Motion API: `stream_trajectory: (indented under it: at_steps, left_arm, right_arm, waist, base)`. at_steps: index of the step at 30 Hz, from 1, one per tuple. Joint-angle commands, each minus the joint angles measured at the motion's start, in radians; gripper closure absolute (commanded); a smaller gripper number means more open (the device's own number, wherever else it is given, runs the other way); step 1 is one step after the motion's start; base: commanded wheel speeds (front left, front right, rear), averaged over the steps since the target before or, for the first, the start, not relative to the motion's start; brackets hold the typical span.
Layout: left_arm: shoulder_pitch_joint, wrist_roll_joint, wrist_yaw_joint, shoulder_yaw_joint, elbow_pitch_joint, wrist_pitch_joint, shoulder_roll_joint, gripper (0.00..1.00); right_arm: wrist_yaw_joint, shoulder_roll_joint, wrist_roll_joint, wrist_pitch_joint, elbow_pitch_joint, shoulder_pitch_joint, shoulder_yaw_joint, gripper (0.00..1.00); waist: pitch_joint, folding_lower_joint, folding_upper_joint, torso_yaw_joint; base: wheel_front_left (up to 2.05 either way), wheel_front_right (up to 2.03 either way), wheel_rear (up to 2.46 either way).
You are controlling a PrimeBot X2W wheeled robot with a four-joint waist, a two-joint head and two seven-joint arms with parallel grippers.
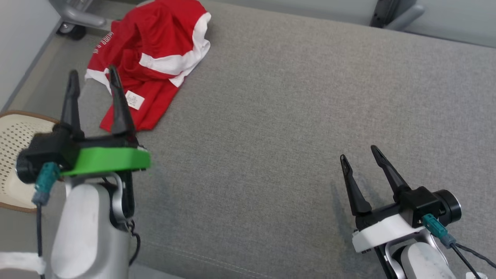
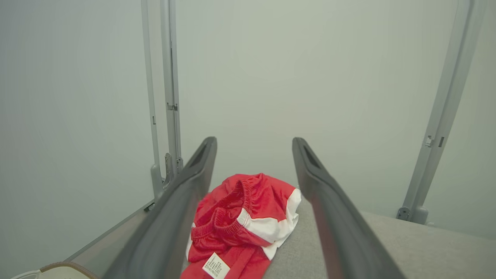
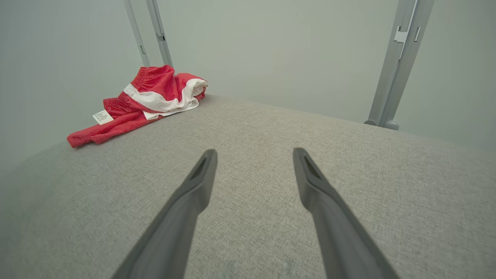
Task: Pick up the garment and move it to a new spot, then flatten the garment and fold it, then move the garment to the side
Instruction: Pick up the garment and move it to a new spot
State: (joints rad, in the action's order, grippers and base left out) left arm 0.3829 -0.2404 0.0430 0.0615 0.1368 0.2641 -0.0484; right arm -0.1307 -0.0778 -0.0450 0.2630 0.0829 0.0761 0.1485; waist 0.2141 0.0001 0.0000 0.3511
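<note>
Red-and-white garment (image 1: 155, 50) lies crumpled at the grey cushion's (image 1: 294, 116) far left edge, just beyond the left gripper (image 1: 93, 72), whose fingers stand apart. Right gripper (image 1: 358, 152), likewise spread, hangs over broad bare cushion.

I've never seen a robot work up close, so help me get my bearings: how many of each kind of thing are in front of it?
Red-and-white garment: 1
Grippers: 2 (left gripper, right gripper), both open
Grey padded surface: 1
Beige perforated object: 1
Total: 5
</note>
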Motion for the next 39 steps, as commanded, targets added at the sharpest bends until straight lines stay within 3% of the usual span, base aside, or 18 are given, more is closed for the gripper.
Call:
stream_trajectory:
  at_steps: [1, 5, 8, 17, 24, 34, 39]
  left_arm:
    - [0.076, 0.015, -0.023, -0.030, 0.029, 0.000, -0.004, 0.00]
    - [0.215, 0.033, -0.074, -0.071, 0.187, 0.000, -0.017, 0.00]
    - [0.295, 0.025, -0.088, -0.090, 0.280, 0.000, -0.032, 0.00]
    - [0.618, 0.033, -0.082, -0.118, 0.671, -0.076, -0.158, 0.00]
    - [0.797, 0.002, -0.110, -0.133, 0.884, -0.192, -0.223, 0.00]
    - [0.925, 0.041, -0.023, -0.089, 1.089, -0.379, -0.284, 0.00]
    - [0.916, 0.046, -0.023, -0.072, 1.118, -0.402, -0.289, 0.00]
  right_arm:
    - [0.000, -0.013, 0.006, 0.003, -0.002, 0.029, -0.004, 0.00]
    - [0.000, -0.029, 0.008, 0.003, -0.004, 0.055, -0.005, 0.00]
    - [0.000, -0.036, 0.008, 0.003, -0.007, 0.069, -0.002, 0.00]
    - [0.000, -0.037, -0.004, 0.003, -0.004, 0.103, 0.001, 0.00]
    - [0.000, -0.046, -0.016, 0.002, -0.001, 0.117, 0.011, 0.00]
    - [0.001, -0.050, -0.021, 0.000, 0.009, 0.136, 0.016, 0.00]
    - [0.002, -0.039, -0.024, -0.004, 0.017, 0.136, 0.022, 0.00]
  waist:
    - [0.122, -0.0001, 0.0000, -0.076]
    - [0.186, -0.0001, 0.0000, -0.110]
    - [0.216, -0.0001, 0.0000, -0.126]
    - [0.320, -0.0001, 0.0000, -0.200]
    - [0.365, -0.0001, 0.0000, -0.242]
    - [0.402, -0.0001, 0.0000, -0.274]
    - [0.402, -0.0001, 0.0000, -0.278]
  base:
    - [0.00, 0.00, 0.00]
    - [0.00, 0.00, 0.00]
    - [0.00, 0.00, 0.00]
    - [0.00, 0.00, 0.00]
    - [0.00, 0.00, 0.00]
    - [0.00, 0.00, 0.00]
    - [0.00, 0.00, 0.00]
